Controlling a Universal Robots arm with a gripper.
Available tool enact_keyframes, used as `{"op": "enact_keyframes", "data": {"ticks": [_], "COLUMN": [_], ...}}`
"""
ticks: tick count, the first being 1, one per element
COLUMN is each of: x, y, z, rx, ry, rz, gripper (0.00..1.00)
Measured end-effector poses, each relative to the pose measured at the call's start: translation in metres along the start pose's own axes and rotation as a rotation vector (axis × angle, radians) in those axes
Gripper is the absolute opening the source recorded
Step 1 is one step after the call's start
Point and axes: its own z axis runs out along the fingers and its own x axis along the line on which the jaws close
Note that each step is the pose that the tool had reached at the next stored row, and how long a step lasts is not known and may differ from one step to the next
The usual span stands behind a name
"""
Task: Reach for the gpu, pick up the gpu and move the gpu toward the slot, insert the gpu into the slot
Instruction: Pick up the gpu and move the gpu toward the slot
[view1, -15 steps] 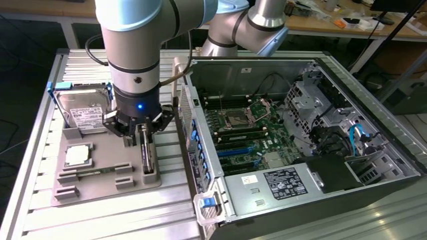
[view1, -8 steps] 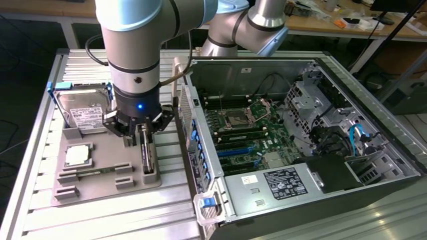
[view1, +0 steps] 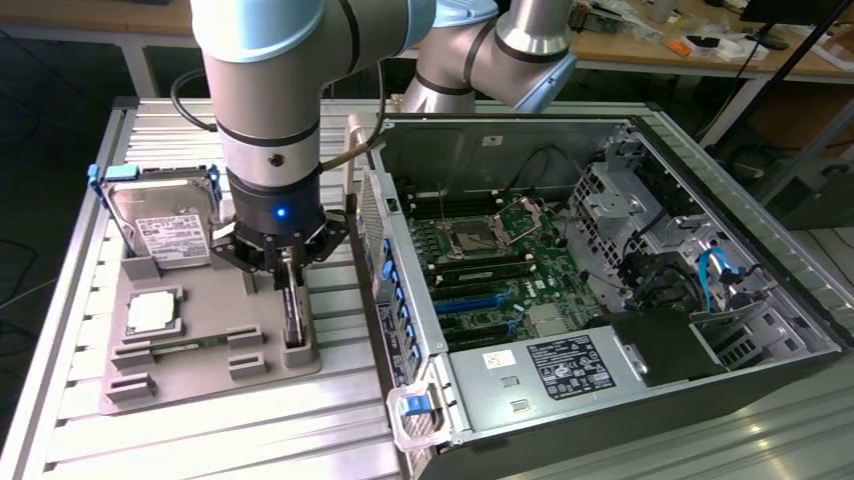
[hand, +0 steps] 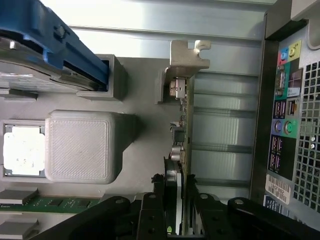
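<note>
One gpu (hand: 182, 125), on edge in the grey holder tray (view1: 200, 385) just beside the computer case (view1: 507, 150), is being clasped by the gripper (view1: 290, 287); seemingly the pick-up is being begun, and a straight, untilted lift is being called for.

Dark gpu (view1: 295, 322) upright on edge in grey holder (view1: 200, 375), blue slot (view1: 470, 298) on green motherboard (view1: 541, 265)

Matt grey plastic tray (view1: 200, 385) on ribbed metal table (view1: 200, 440).
</note>
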Motion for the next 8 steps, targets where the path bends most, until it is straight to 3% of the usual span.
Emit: {"op": "enact_keyframes", "data": {"ticks": [8], "x": [-0.0006], "y": [-0.0001], "z": [0.0000], "rx": [0.0000], "ry": [-0.0001], "rz": [0.000], "gripper": [0.27]}}
